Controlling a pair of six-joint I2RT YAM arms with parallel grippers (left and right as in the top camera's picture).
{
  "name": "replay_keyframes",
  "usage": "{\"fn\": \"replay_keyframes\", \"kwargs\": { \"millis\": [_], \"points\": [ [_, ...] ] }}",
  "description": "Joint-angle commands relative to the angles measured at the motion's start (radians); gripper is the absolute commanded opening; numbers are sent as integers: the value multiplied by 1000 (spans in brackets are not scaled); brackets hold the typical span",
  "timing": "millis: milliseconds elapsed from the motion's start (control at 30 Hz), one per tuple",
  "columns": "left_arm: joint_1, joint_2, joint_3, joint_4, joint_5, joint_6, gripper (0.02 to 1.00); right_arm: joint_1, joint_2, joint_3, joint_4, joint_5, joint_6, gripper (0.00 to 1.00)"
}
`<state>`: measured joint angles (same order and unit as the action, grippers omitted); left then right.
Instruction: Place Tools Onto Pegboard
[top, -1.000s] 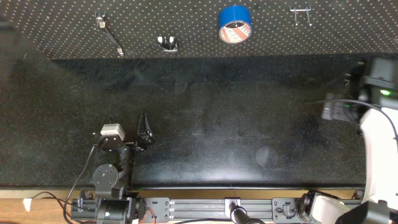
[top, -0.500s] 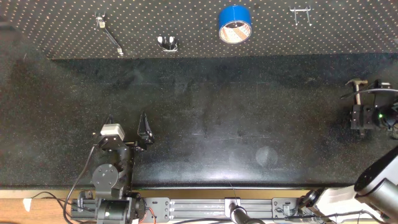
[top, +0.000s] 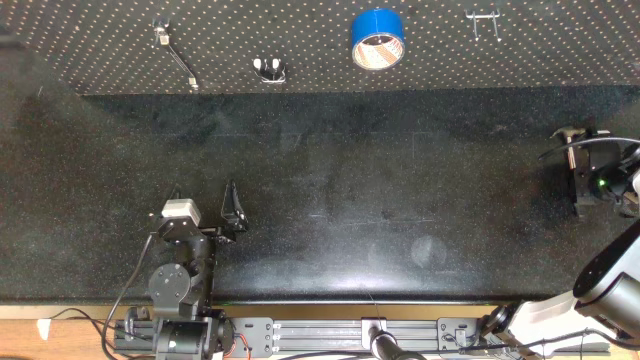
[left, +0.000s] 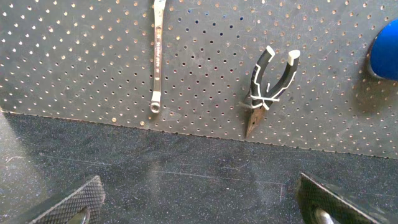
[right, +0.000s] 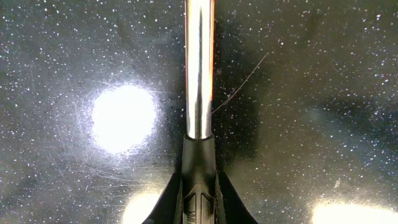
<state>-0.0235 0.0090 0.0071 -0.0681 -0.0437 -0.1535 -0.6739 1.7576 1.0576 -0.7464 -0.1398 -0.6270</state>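
Note:
A hammer (top: 571, 134) with a chrome shaft (right: 199, 74) and a black grip lies on the dark table at the far right, head toward the pegboard (top: 90, 50). My right gripper (top: 583, 190) sits over its handle, and the right wrist view has the black grip running back between the dark fingers (right: 227, 196), shut on it. My left gripper (top: 233, 208) rests near its base at the front left, open and holding nothing, facing the pegboard (left: 74, 68).
On the pegboard hang a wrench (top: 177, 57) (left: 158, 56), black-and-white pliers (top: 269, 69) (left: 268, 87) and a blue tape roll (top: 377, 39) (left: 385, 50). A bare metal hook (top: 485, 22) sticks out at the upper right. The table (top: 380, 180) between the arms is open.
The right arm swung down from the right edge onto the hammer, uncovering its head, then shifted slightly left. The left arm stayed still.

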Motion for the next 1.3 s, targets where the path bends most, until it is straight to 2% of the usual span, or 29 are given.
{"fn": "replay_keyframes", "kwargs": {
  "millis": [33,67,100,133,167,267,300,500,767,800,867,900,1067,1233,1267,1300],
  "points": [
    [-4,-6,-2,-8,3,13,996,8,-280,-13,43,-243,164,75],
    [-4,-6,-2,-8,3,13,996,26,-396,-13,67,-301,254,75],
    [-4,-6,-2,-8,3,13,996,79,-507,-13,99,-325,336,77],
    [-4,-6,-2,-8,3,13,996,117,-551,-13,114,-325,364,75],
    [-4,-6,-2,-8,3,13,996,242,-632,-13,149,-324,418,75],
    [-4,-6,-2,-8,3,13,996,409,-620,-13,185,-304,433,77],
    [-4,-6,-2,-8,3,13,996,434,-605,-13,190,-289,436,75],
    [-4,-6,-2,-8,3,13,996,524,-497,-13,258,-268,432,75],
    [-4,-6,-2,-8,3,13,996,529,-395,-13,281,-253,432,80],
    [-4,-6,-2,-8,3,13,996,530,-380,-13,284,-253,432,104],
    [-4,-6,-2,-8,3,13,996,530,-372,-13,285,-253,432,632],
    [-4,-6,-2,-8,3,13,996,529,-376,-13,289,-253,432,972],
    [-4,-6,-2,-8,3,13,996,536,-509,-48,288,-252,431,976],
    [-4,-6,-2,-8,3,13,996,623,-864,-484,657,-238,425,976],
    [-4,-6,-2,-8,3,13,996,653,-1055,-719,838,-238,442,976],
    [-4,-6,-2,-8,3,13,996,653,-1096,-774,880,-238,461,976]
  ]
}}
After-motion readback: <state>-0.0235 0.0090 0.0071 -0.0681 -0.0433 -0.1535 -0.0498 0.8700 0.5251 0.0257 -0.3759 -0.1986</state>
